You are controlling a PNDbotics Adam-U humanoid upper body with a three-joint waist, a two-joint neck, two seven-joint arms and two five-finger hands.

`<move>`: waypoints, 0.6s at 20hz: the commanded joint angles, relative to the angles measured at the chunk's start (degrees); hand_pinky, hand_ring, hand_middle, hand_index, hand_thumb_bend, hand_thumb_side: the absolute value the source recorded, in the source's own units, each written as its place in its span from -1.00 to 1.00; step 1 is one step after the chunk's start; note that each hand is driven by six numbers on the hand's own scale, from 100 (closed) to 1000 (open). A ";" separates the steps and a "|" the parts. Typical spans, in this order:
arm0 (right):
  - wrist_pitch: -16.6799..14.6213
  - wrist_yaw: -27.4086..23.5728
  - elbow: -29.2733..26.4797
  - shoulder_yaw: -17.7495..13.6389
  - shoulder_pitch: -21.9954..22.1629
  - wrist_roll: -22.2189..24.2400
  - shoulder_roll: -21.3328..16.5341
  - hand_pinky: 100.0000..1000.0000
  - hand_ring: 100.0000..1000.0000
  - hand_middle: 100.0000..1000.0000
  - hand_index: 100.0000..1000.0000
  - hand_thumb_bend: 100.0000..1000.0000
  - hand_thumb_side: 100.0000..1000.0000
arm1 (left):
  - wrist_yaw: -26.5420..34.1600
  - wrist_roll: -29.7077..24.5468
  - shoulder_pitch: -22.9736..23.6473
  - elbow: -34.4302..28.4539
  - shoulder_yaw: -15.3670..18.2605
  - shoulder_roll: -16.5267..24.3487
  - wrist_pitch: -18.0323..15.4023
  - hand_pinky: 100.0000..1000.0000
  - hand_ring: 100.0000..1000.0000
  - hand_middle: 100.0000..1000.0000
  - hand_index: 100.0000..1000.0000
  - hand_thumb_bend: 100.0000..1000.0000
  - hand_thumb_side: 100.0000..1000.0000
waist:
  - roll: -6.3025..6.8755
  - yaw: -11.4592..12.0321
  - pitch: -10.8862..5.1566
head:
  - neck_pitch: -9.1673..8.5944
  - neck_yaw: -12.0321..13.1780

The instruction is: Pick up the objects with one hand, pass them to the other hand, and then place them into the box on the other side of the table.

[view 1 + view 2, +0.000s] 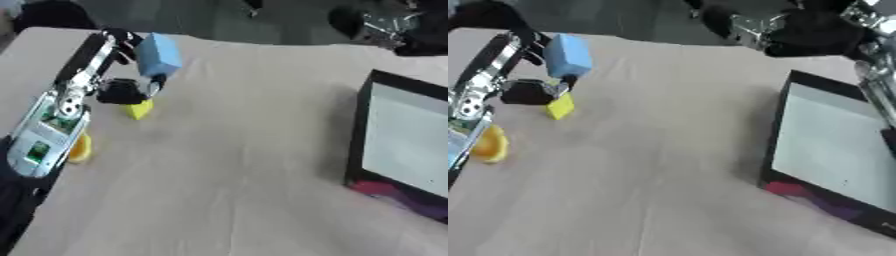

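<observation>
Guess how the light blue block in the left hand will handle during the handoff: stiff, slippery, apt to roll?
The light blue block keeps crisp flat faces and square edges, so it is probably rigid, maybe foam or plastic. Flat sides suggest it won't roll if set on the table. The left hand pinches it only from two opposite sides, so it could tilt during the pass.
</observation>
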 commanded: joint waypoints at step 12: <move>2.98 8.30 0.76 4.79 -4.95 8.47 3.80 0.85 1.00 0.86 0.86 -0.04 -0.30 | -3.95 3.02 1.19 -2.83 -0.75 -3.60 -4.27 0.30 0.22 0.17 -0.14 -1.00 -1.00 | -0.94 0.21 -2.51 | 0.65 -0.90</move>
